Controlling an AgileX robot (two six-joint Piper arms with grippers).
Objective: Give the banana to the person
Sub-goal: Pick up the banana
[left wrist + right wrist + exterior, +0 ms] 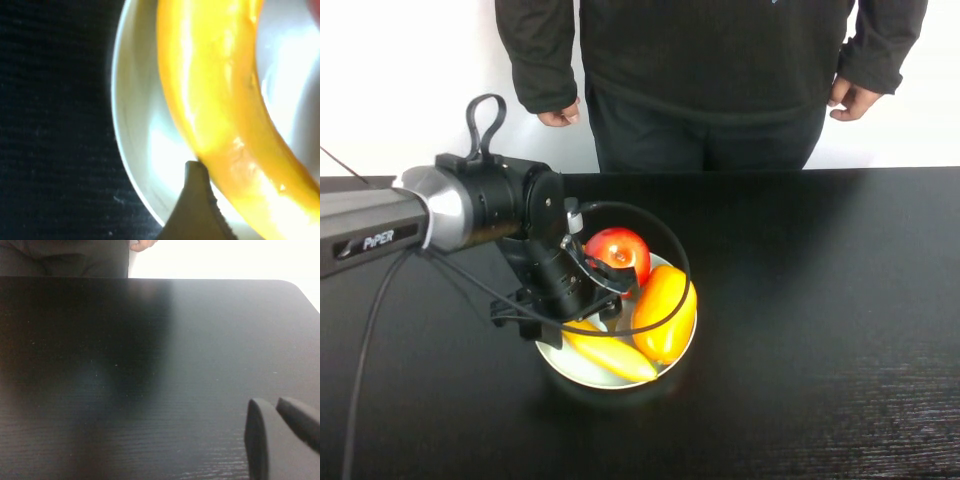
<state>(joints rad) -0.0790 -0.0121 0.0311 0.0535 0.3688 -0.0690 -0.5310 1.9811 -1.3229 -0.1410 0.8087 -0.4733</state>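
Note:
The banana (610, 352) lies at the near side of a white bowl (566, 362) on the black table. My left gripper (595, 312) reaches down into the bowl and is open at the banana. In the left wrist view the banana (215, 100) fills the frame above the bowl's wall (131, 150); one finger (196, 202) presses against its side and the other is out of frame. The person (705, 70) stands behind the table's far edge, hands at their sides. My right gripper (271, 402) is shut and empty, well above bare table.
A red apple (618, 250) and a plump orange-yellow fruit (665, 305) share the bowl beside the banana. A black cable loops over the bowl. The person's hand (142, 245) shows at the far table edge in the right wrist view.

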